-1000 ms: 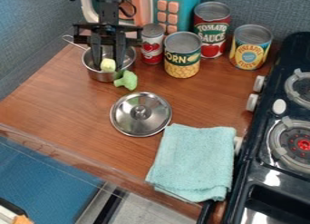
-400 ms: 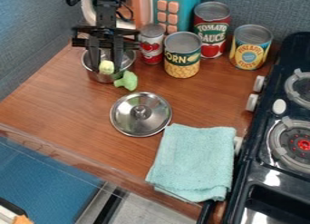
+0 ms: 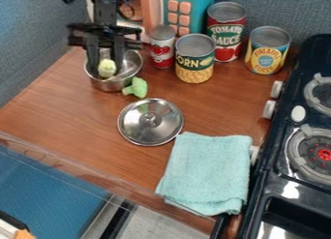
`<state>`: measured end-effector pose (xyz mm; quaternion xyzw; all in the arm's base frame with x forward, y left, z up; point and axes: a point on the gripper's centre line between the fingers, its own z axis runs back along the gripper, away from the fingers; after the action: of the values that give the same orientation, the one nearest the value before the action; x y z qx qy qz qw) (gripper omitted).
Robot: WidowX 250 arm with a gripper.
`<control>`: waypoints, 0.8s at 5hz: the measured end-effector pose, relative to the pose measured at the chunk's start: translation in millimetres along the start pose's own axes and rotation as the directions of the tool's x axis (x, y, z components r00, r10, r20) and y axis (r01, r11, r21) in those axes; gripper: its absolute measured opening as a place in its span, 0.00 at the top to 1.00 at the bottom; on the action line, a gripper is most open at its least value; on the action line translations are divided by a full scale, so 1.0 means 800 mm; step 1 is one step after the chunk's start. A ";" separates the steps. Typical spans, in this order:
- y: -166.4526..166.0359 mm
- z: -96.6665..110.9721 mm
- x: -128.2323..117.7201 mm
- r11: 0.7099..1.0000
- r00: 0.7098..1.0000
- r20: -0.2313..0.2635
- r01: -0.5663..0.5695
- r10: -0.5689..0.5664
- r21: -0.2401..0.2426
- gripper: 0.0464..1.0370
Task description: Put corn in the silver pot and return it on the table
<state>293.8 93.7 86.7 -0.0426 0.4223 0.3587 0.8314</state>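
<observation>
In the camera view, the gripper (image 3: 107, 71) hangs down over the silver pot (image 3: 107, 86), its two fingers drawn in to the width of the corn (image 3: 107, 66) and seemingly closed on its sides. The corn lies between the fingertips, within the pot's rim, with its rounded pale end facing outward. Whether it touches the pot's bottom I cannot tell. Holding it from above likely lets the fingers pass inside the walls, so opening them there should leave the corn in the pot.

The lid (image 3: 150, 126) lies flat on the table (image 3: 71, 112) in front of the pot, presumably off to leave its mouth free. The broccoli (image 3: 136, 87) sits just beside the pot's wall, outside it, where a shove of the pot could nudge it. The tins (image 3: 194, 64) stand to the pot's right, leaving the arm room.
</observation>
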 end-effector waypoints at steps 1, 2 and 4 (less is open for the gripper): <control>0.007 -0.001 0.000 1.000 1.000 -0.007 -0.024 0.024 0.004 0.66; 0.008 -0.004 0.000 0.999 0.999 -0.011 -0.030 0.030 0.013 0.66; 0.008 -0.006 0.001 1.000 1.000 -0.012 -0.022 0.022 0.015 0.66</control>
<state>286.5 97.3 84.7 -0.0340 0.4302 0.3645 0.8252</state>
